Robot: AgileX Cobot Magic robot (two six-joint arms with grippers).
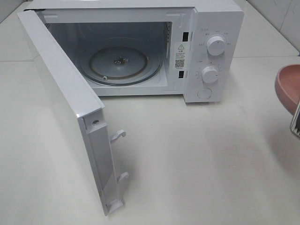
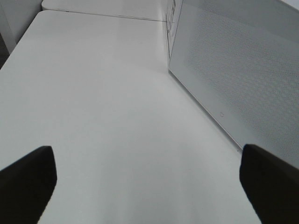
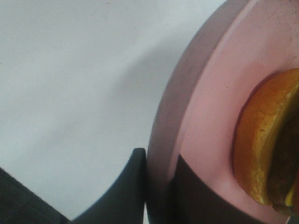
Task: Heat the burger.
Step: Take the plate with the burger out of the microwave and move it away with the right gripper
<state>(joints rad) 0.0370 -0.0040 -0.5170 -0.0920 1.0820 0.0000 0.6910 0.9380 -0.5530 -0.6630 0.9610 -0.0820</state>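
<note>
The microwave (image 1: 140, 51) stands on the white tabletop (image 1: 197, 159) with its door (image 1: 70, 112) swung fully open toward the left of the exterior view. The glass turntable (image 1: 119, 64) inside carries nothing.

The right hand (image 3: 156, 191) is pressed together on the rim of the pink plate (image 3: 205, 116), one finger on each side of the rim. In the exterior view only a slice of the plate shows at the right edge, and the arm is almost entirely cut off.

The burger (image 3: 268, 140) lies on that plate; only part of its bun and dark patty shows, at the frame edge of the right wrist view.

The left hand (image 2: 149, 179) is spread wide and holds nothing, beside the door's outer face; only its two dark fingertips (image 2: 28, 179) show.
</note>
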